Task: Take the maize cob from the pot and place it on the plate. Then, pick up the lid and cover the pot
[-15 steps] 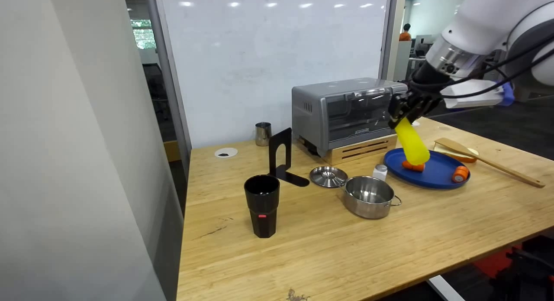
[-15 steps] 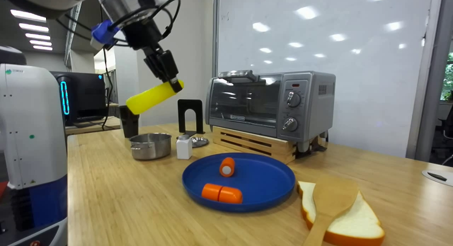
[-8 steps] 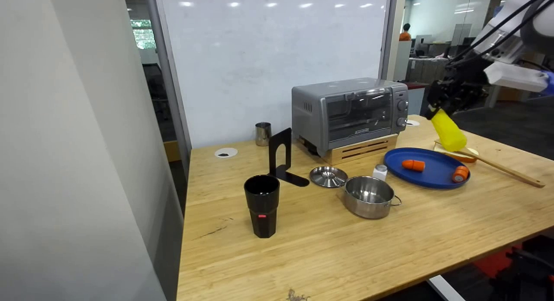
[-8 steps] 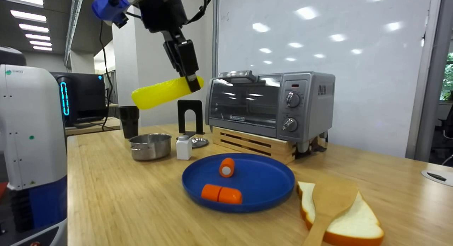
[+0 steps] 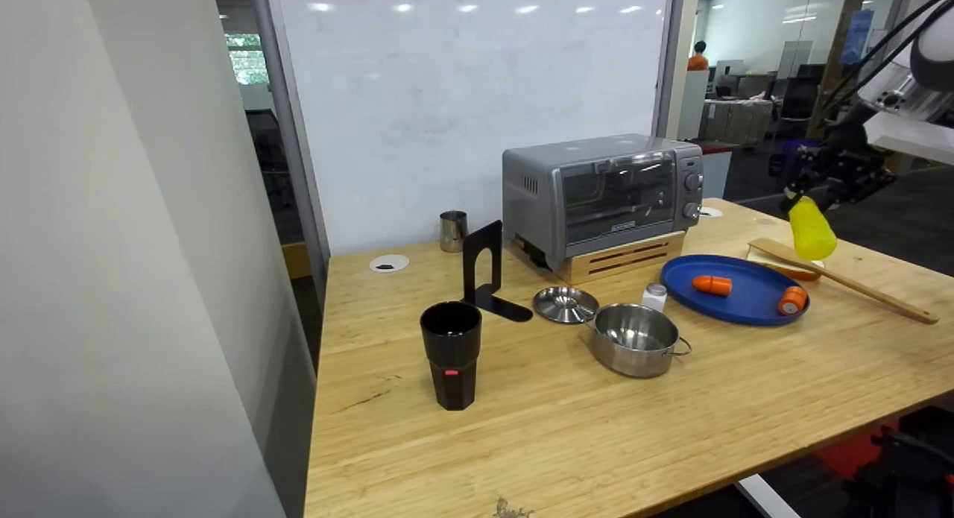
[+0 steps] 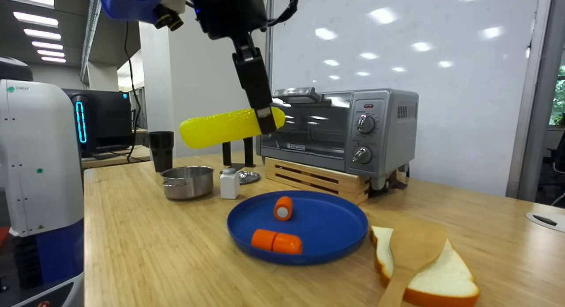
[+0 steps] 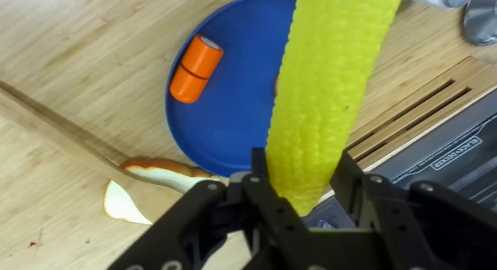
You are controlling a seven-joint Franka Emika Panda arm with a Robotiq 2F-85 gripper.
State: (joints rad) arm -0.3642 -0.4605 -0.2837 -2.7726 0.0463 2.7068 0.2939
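Observation:
My gripper [image 7: 301,159] is shut on the yellow maize cob [image 7: 326,79] near one end. The cob also shows in both exterior views [image 5: 811,229] [image 6: 220,128], tilted in the air with its free end lower. The gripper [image 6: 265,117] holds it above the table, near the blue plate [image 6: 326,227]. In the wrist view the cob covers part of the plate [image 7: 240,122]. The steel pot [image 5: 633,358] stands uncovered on the table, with nothing seen inside. The silver lid [image 5: 566,303] lies beside it, knob up, and is partly hidden in an exterior view [image 6: 249,177].
Orange carrot pieces [image 6: 277,242] [image 6: 283,208] lie on the plate. A white shaker [image 6: 229,184] stands between plate and pot. A wooden spatula [image 6: 415,249] rests on bread [image 6: 446,276]. The toaster oven [image 5: 604,197], black bookend [image 5: 484,272], black cup [image 5: 453,354] and steel cup [image 5: 453,230] also stand here.
My gripper has carried the cob away from above the pot side toward the plate and spatula end. It has lowered slightly in the last half second. The objects on the table have not moved.

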